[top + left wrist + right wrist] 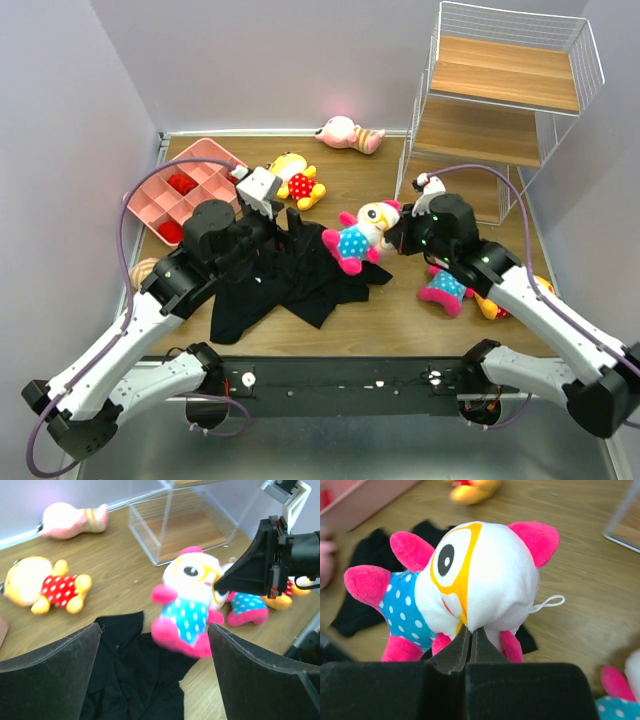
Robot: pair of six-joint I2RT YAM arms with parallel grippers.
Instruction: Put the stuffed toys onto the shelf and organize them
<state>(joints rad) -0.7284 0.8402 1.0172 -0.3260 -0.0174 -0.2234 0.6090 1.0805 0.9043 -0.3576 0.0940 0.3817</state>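
At the centre of the bench [400,320], the right claw [468,641] has its fingers pressed together against the lower edge of the white head of a blue dotted doll [470,580]. A fold of plush appears to be pinched between the tips, although the exact contact point is partly hidden. This doll is held in the air with its pink legs over the edge of a black garment [290,280].

The left claw [154,630] hangs above the garment with its fingers wide apart and nothing between them.

The shelf [505,70] stands at the far right corner of the bench. A pale pink striped doll [350,133] lies against the far wall, just left of the shelf. A yellow-orange doll [297,180] lies between the pink compartment tray [212,170] and the blue dotted doll. A second blue dotted doll [445,288] lies under the right forearm, touching another yellow-orange doll [495,305] that is mostly hidden by the arm.
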